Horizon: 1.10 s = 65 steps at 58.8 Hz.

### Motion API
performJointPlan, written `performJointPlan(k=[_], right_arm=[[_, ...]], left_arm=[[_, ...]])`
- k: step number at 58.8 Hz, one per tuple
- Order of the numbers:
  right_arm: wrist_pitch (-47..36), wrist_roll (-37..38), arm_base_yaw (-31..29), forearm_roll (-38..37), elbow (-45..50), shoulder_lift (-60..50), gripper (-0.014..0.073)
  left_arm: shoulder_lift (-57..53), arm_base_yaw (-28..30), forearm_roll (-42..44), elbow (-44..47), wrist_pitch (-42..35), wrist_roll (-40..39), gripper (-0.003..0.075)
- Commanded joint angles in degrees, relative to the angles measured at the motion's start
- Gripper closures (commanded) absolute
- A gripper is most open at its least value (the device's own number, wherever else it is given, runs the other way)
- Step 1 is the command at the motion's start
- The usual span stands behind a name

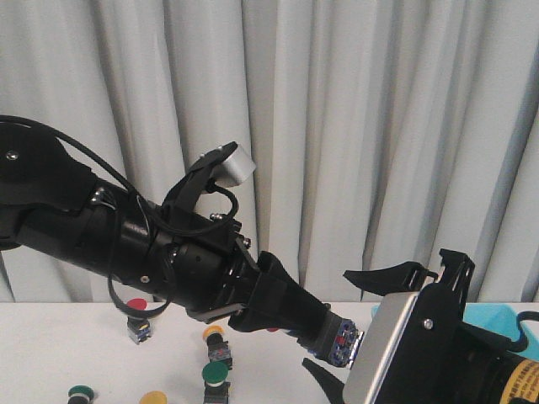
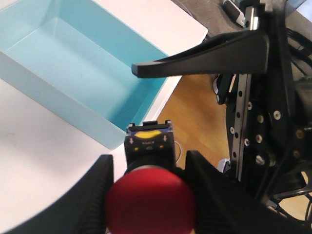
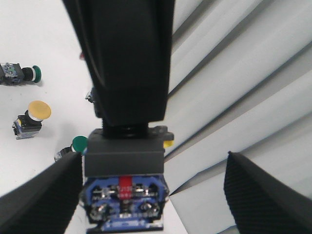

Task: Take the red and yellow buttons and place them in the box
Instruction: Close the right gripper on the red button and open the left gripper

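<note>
The left hand (image 2: 148, 195) is closed on a red button (image 2: 150, 201) — cap toward the wrist camera, body (image 2: 148, 145) pointing out beside the near corner of the light blue box (image 2: 73, 105). The right hand (image 3: 151, 195) stands wide open, holding nothing — its fingers (image 3: 39, 195) flank that button's terminal end (image 3: 125, 200). More buttons, including a yellow button (image 3: 34, 114), lie on the table (image 3: 29, 48) well apart from the box.

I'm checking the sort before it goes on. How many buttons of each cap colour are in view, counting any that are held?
red buttons: 2
yellow buttons: 2
green buttons: 2
Total: 6
</note>
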Motion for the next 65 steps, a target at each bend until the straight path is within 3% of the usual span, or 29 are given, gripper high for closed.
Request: performJointPlan(k=[1,7,23,29,40,47,48,56,65], right_arm=[[-3.71,-0.52,0.06,-0.11,-2.15,0.12,0.0053],[-3.21,-0.23,0.06,-0.07,-2.15,1.21,0.0138],[-3.22,0.16,0.06,-0.07,-2.15,1.96,0.0495],[-3.33,0.11,0.06,-0.07,-2.15,1.96,0.0589],[-3.59,0.11,0.06,-0.07,-2.15,1.96,0.0601],[-3.59,0.11,0.06,-0.07,-2.15,1.96,0.0599],[-3.59,0.16,0.06,-0.07,-2.15,1.96,0.0594],[-3.30,0.16,0.06,-0.07,-2.15,1.96,0.0594],[-2.90,1.09,0.06,-0.07,-2.15,1.96,0.0592]], left_arm=[[-2.18,-0.86,-3.62,-1.60,-2.56,0.66,0.0715],[-2.18,-0.91,-3.62,-1.60,-2.50,0.66,0.0715],[-2.18,-0.91,-3.62,-1.60,-1.91,1.56,0.0712],[-2.18,-0.91,-3.62,-1.60,-1.90,2.32,0.0708],[-2.18,-0.91,-3.62,-1.60,-2.66,2.52,0.0665],[-2.18,-0.91,-3.62,-1.60,-3.43,5.16,0.0593],[-2.18,-0.91,-3.62,-1.60,-5.98,6.16,0.0280],[-2.18,-0.91,-4.46,-1.60,-6.70,6.16,0.0158],[-2.25,-0.91,-5.54,-1.68,-8.93,6.16,0.0137]])
